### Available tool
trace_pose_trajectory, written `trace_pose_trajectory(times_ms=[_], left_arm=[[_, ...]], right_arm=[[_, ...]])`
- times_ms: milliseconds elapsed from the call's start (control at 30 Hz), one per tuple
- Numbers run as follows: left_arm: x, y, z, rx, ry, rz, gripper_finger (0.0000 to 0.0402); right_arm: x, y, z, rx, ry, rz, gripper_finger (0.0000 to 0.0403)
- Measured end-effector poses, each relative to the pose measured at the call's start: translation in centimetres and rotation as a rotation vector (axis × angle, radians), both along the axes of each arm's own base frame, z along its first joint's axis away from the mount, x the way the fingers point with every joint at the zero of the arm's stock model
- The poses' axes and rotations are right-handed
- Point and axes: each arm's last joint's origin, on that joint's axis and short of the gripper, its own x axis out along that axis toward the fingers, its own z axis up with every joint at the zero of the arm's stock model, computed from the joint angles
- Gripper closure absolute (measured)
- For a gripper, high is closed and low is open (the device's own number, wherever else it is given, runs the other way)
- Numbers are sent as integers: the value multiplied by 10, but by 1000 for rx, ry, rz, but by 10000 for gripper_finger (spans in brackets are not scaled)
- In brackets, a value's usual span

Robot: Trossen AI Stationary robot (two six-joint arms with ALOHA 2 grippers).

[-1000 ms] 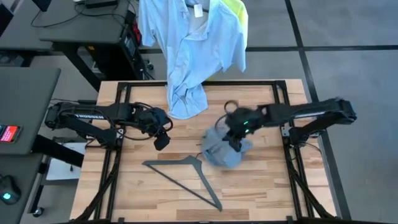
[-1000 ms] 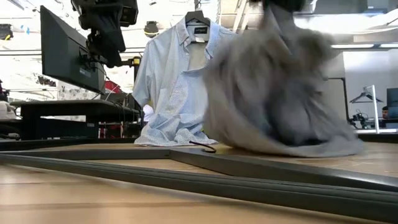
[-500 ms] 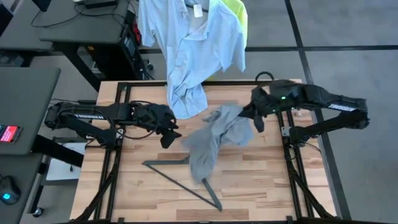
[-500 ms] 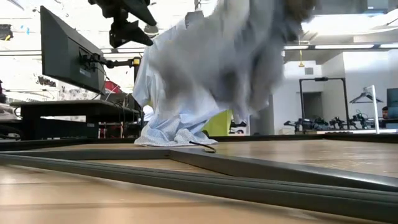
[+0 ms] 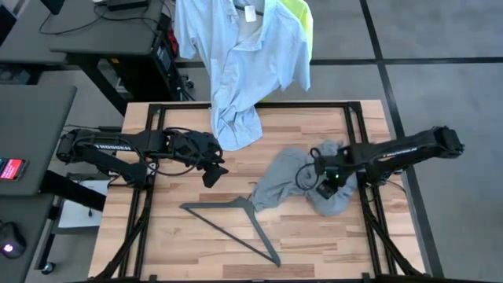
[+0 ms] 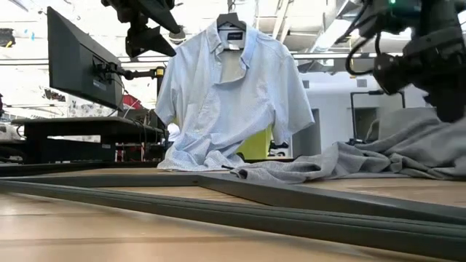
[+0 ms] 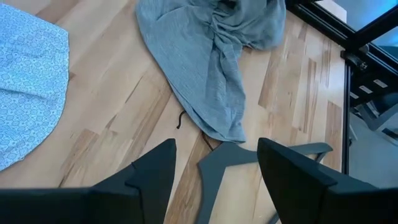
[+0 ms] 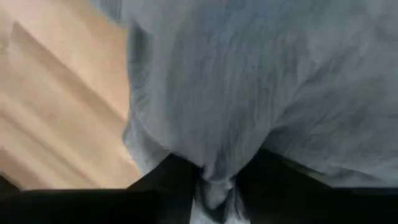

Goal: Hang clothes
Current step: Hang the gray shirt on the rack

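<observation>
1 grey t-shirt (image 5: 287,177) spread crumpled on table (image 5: 173,244), right of centre, hem just over hanger (image 5: 236,220) neck. pinched in right gripper (image 5: 326,187), fold clamped between fingers (image 8: 180,180). soft, light, limp; likely bunches and slips. best taken at collar or shoulder seam. left gripper (image 7: 214,165) half open, hovering empty near hanger. pale blue shirt (image 5: 244,63) already hung.

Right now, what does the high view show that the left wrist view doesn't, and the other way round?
Only the high view: the right gripper shut on the grey T-shirt, and the neon-yellow T-shirt. Only the left wrist view: the left gripper open over the hanger. Both: grey T-shirt, pale blue shirt, hanger, on the table.
</observation>
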Motion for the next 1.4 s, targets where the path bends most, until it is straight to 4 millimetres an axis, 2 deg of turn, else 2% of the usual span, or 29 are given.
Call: trace_pose_trajectory(times_ms=[67, 133, 267, 333, 400, 500, 567, 667, 867, 967, 1067, 1200, 1267, 1333, 1400], left_arm=[[0, 0, 0, 0, -1, 0, 194], [0, 0, 0, 0, -1, 0, 194], [0, 0, 0, 4, -1, -4, 194], [0, 0, 0, 5, 0, -4, 194], [0, 0, 0, 5, -1, -5, 194], [0, 0, 0, 1, 1, -2, 194], [0, 0, 0, -5, 4, 4, 194], [-2, 0, -2, -20, 25, 16, 194], [-2, 0, -2, -23, 34, 18, 194], [-2, 0, -3, -23, 34, 18, 194], [-2, -1, -3, -33, 35, 6, 194], [-2, -2, -3, -60, 36, -9, 194], [-2, -3, -3, -63, 36, -12, 194], [-2, -4, -3, -63, 37, -16, 194], [-2, -5, -3, -63, 38, -19, 194]], right_arm=[[1, 3, 7, 10, -26, 1, 269], [6, 3, 23, 16, -115, 8, 252], [23, 3, 73, 28, -459, 26, 228], [25, 1, 90, -1, -570, 51, 222], [26, 0, 99, -42, -642, 87, 220], [27, -1, 101, -95, -685, 128, 220], [29, -1, 97, -126, -667, 155, 221], [27, -7, 81, -187, -500, 174, 223], [11, -39, 52, -552, -13, -44, 232], [7, -57, 43, -640, 147, -119, 235], [8, -74, 26, -608, 238, -119, 236], [11, -89, -4, -448, 240, -86, 236], [9, -93, -19, -389, 258, -86, 236], [11, -94, -32, -278, 204, -45, 240], [14, -93, -42, -192, 165, -14, 260]])
